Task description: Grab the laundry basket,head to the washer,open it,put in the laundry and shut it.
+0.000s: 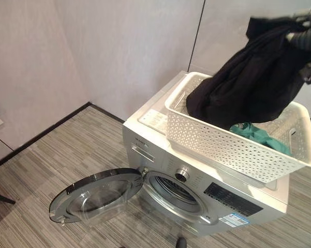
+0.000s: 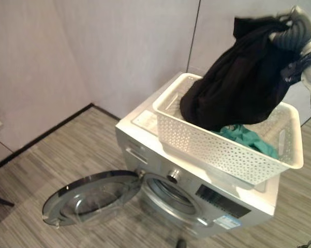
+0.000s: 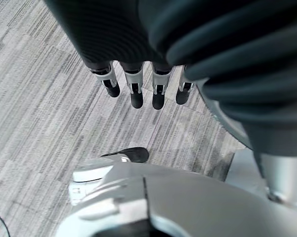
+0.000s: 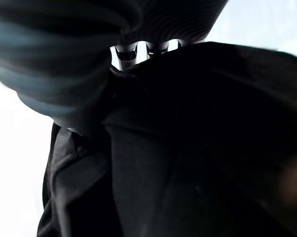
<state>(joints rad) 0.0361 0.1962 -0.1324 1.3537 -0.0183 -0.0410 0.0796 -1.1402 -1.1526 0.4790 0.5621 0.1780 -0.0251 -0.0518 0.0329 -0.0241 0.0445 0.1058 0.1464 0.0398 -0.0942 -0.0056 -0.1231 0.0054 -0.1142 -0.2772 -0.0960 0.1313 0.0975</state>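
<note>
The washing machine [image 1: 196, 196] stands on the grey striped floor [image 1: 52, 170] against the pale wall [image 1: 119, 46], and everything else is placed from it.

To the left of its front, the round glass door [image 1: 95, 195] hangs wide open, swung out low over the floor, hinged at the left edge of the drum opening [image 1: 176, 192]. The drum opening is uncovered, with a silver dial [image 1: 182, 174] just above it on the control panel.

On top of the washing machine sits the white perforated laundry basket [image 1: 233, 147], its near right corner reaching out past the machine's right edge. Inside the basket, toward its right end, lies a teal garment [image 1: 258, 135].

Above the basket, a black garment [image 2: 238, 77] is lifted up by the right hand [image 2: 295, 28], which is high over the washer's right rear corner. The cloth's lower end still dips inside the basket, just left of the teal garment. In the right wrist view the fingers [image 4: 126, 53] are curled into the black fabric, gripping it.

The left hand [image 3: 138, 86] shows in its wrist view, hanging over the floor with fingers straight and relaxed, holding nothing.
</note>
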